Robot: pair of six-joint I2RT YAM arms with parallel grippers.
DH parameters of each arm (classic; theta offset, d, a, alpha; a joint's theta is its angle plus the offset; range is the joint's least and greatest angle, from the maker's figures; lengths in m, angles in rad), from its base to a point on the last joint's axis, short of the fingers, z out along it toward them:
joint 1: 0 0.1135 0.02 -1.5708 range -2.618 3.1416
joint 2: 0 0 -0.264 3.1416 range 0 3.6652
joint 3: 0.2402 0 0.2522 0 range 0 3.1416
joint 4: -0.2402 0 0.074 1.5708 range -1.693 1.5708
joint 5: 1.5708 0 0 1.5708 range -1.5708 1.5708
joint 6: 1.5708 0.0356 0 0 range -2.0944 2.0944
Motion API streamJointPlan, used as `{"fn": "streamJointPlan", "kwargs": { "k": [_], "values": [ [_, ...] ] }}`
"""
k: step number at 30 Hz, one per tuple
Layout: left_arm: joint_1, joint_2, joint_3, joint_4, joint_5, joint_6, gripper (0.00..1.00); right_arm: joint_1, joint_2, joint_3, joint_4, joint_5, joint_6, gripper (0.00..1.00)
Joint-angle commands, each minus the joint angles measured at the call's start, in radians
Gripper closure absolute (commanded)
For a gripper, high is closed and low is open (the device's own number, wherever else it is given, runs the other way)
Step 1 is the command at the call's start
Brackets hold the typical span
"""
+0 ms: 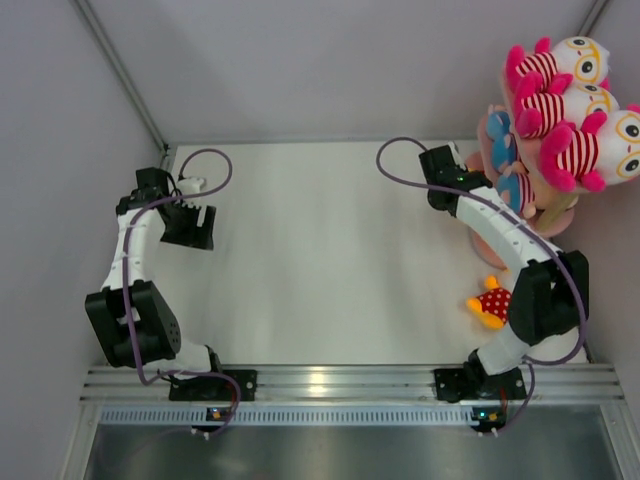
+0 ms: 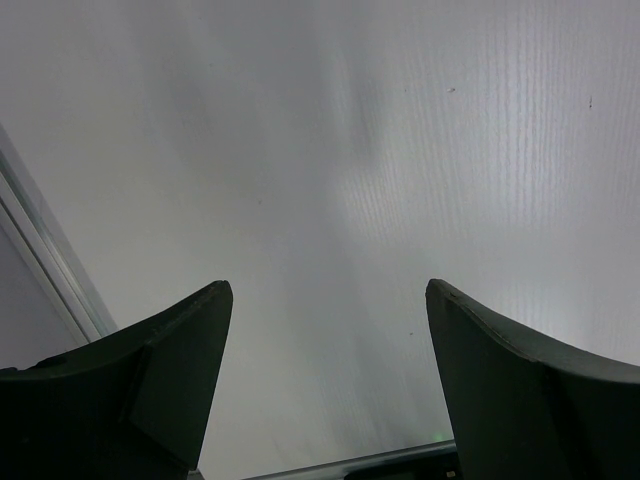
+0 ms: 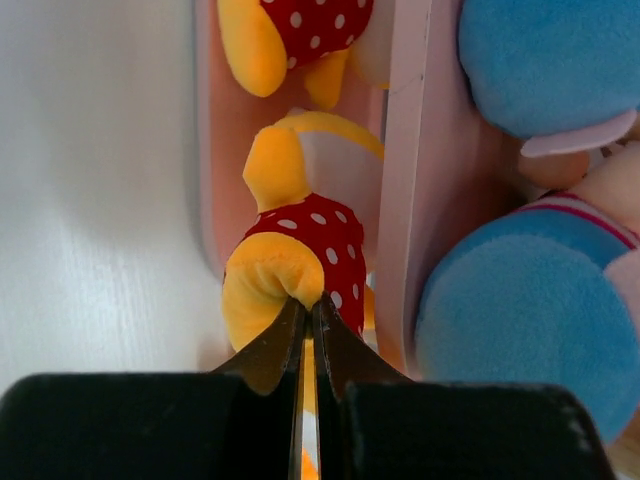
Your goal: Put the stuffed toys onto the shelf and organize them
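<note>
The pink shelf (image 1: 483,250) stands at the far right. Three white-pink striped toys (image 1: 570,105) lie on its top tier. Blue-clad boy toys (image 1: 503,140) sit on the middle tier and show in the right wrist view (image 3: 520,330). My right gripper (image 1: 462,168) is at the bottom tier, shut (image 3: 310,300) on a limb of an orange-yellow polka-dot toy (image 3: 300,240) resting on the bottom board (image 3: 405,180). A second polka-dot toy (image 3: 290,30) lies beyond it. A third polka-dot toy (image 1: 490,302) lies on the table by the right arm. My left gripper (image 1: 192,238) is open and empty (image 2: 328,300).
White walls enclose the table on the left, back and right. A metal rail (image 1: 340,385) runs along the near edge by the arm bases. The wall's base strip (image 2: 45,270) shows left of my left gripper.
</note>
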Motion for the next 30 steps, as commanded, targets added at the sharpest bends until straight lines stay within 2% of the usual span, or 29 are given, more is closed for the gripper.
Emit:
{"fn": "streamJointPlan", "kwargs": {
  "k": [1,5,12,19,30],
  "values": [
    [0.006,-0.005,0.036,-0.004,0.029,0.018,0.16,-0.055,0.037,-0.068,0.161,0.058,-0.090,1.00],
    [0.006,-0.007,0.036,-0.005,0.030,0.016,0.16,-0.058,0.077,-0.125,0.353,0.061,-0.184,1.00],
    [0.006,-0.022,0.028,-0.005,0.013,0.015,0.16,-0.073,0.189,-0.136,0.562,0.090,-0.331,1.00],
    [0.008,-0.037,0.029,-0.005,0.001,0.019,0.16,-0.093,0.274,-0.127,0.668,0.067,-0.415,1.00],
    [0.006,-0.040,0.031,-0.005,0.004,0.015,0.15,-0.121,0.294,-0.102,0.704,0.047,-0.428,1.00]
  ]
}}
